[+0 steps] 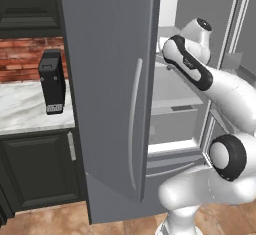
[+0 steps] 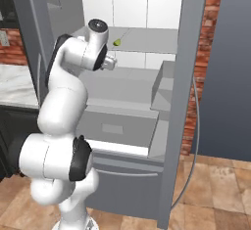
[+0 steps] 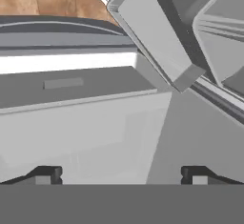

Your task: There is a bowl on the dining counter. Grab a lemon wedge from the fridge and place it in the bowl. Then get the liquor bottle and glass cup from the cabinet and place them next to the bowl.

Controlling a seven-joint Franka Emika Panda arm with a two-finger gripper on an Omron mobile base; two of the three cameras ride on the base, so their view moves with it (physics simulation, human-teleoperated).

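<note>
The grey steel fridge (image 2: 127, 97) stands open, and my arm reaches into it at shelf height. A small yellow-green lemon wedge (image 2: 117, 42) lies on the upper shelf (image 2: 147, 40), just beyond and to the right of my wrist. My gripper (image 3: 121, 175) is open, with its two dark fingertips (image 3: 47, 174) far apart and nothing between them. It looks down over the white-grey drawers (image 3: 76, 123) toward the fridge's lower front. The arm's upper joints hide the hand in the left base view, but part of it shows in the right one.
The left fridge door (image 1: 110, 79) stands wide open beside the arm, with its long curved handle (image 1: 134, 129) facing me. The right door (image 2: 186, 102) carries grey bins (image 2: 164, 84). A black box-shaped appliance (image 1: 52, 81) stands on the marble worktop (image 1: 25, 109) over low black cabinets (image 1: 40, 169).
</note>
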